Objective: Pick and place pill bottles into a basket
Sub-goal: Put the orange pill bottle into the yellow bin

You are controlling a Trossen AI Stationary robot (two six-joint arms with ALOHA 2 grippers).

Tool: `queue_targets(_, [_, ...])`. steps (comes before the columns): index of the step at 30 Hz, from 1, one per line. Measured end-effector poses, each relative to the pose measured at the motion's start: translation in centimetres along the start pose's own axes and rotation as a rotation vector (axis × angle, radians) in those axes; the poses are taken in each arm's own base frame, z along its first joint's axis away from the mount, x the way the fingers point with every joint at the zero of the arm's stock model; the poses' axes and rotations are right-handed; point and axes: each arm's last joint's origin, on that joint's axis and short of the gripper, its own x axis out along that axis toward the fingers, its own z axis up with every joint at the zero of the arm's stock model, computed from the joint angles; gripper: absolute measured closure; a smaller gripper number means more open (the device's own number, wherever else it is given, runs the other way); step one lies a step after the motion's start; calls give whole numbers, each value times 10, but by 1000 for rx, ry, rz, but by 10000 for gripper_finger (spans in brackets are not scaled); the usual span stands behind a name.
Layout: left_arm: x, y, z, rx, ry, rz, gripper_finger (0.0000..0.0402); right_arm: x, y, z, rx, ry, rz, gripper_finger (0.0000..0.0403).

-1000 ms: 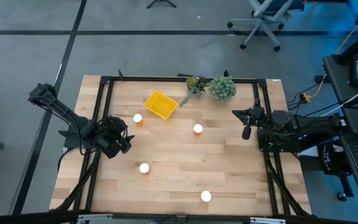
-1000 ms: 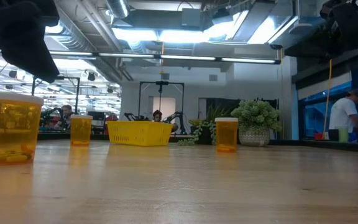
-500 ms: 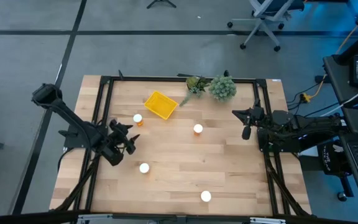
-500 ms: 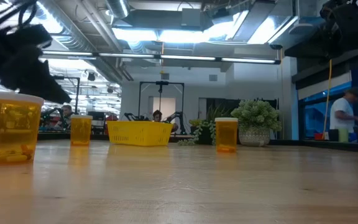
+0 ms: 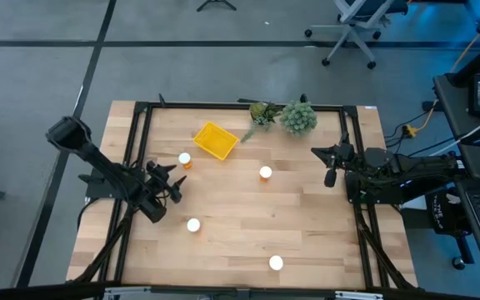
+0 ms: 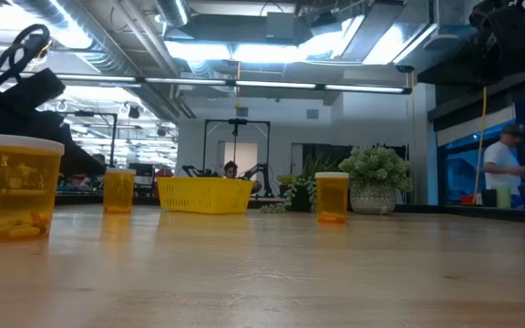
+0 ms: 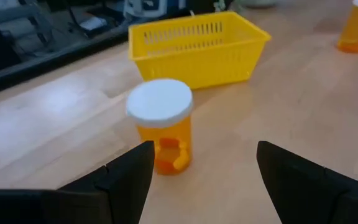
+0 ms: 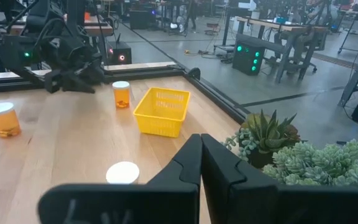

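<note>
Near the worktop's left edge, the left gripper (image 7: 201, 180) — fingers spread — faces a pill bottle (image 7: 161, 124) before the basket (image 7: 197, 48); right gripper (image 8: 201, 163) pressed together.

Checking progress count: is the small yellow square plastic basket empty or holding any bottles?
Empty. The yellow square plastic basket shows bare inside; all four bottles stand on the table in the high view.

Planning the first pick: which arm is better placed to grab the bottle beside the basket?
Left. Its open tool faces the bottle by the basket, fingers apart but still short of it. The right tool, shut, waits at the table's far right edge.
</note>
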Motion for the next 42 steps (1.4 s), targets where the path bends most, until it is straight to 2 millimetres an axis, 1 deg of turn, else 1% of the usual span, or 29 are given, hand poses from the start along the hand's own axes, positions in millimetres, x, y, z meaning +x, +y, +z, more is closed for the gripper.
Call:
queue_targets(4, [6, 1, -3, -5, -14, 47, 124, 0, 0, 0, 1, -1, 0, 393])
queue_targets(14, [27, -3, -16, -36, -6, 152, 124, 0, 0, 0, 2, -4, 0, 393])
queue_targets(21, [35, -7, -20, -74, -25, 178, 124, 0, 0, 0, 2, -4, 0, 393])
queue_targets(28, [44, -13, -17, -53, -35, 184, 124, 0, 0, 0, -1, -4, 0, 393])
queue_targets(35, [55, -8, -13, -49, -37, 256, 124, 0, 0, 0, -1, -4, 0, 393])
queue_targets(42, [61, -8, -10, -53, -33, 276, 124, 0, 0, 0, -24, -4, 0, 393])
